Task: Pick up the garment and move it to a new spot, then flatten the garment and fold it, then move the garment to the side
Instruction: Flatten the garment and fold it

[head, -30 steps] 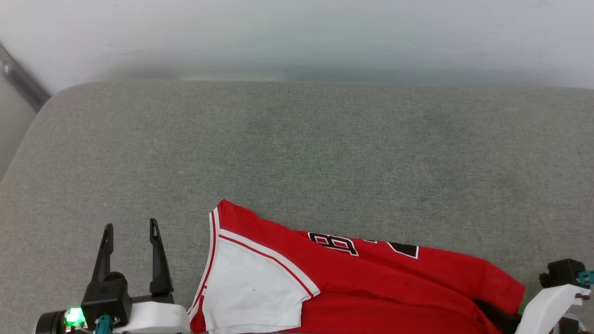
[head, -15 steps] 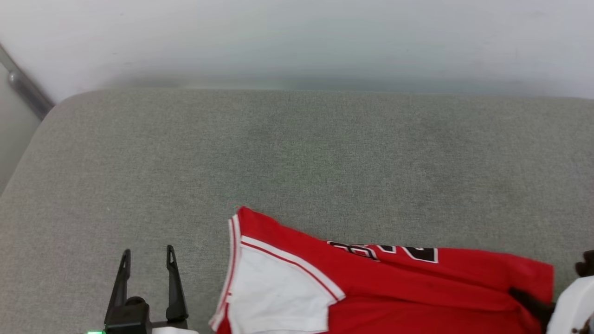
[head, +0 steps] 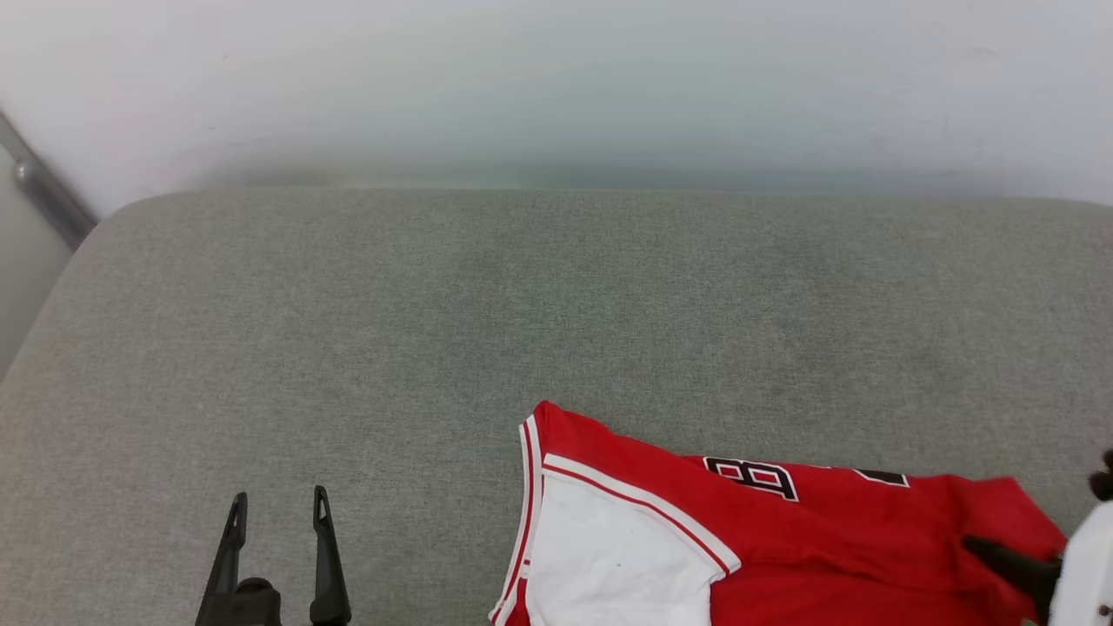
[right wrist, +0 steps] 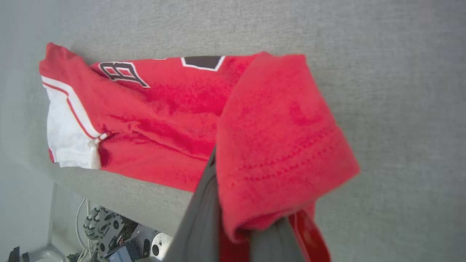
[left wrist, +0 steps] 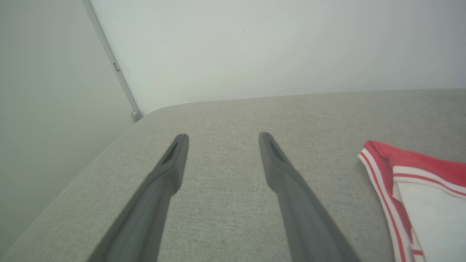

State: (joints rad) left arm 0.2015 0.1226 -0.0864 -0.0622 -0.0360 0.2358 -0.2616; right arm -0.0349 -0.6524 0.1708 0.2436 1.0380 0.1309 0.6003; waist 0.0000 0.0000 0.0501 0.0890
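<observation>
- The red jersey-style T-shirt [head: 809,548], with a white sleeve and black white-outlined print, lies rumpled on the grey fabric cushion [head: 435,330], at its near edge, right of centre.
- The right gripper [head: 1000,556] is closed on a red hemmed corner of it; cloth drapes over its dark fingers [right wrist: 202,207].
- The left gripper [head: 279,496] stands spread wide and empty over bare cushion, well apart from the sleeve.
</observation>
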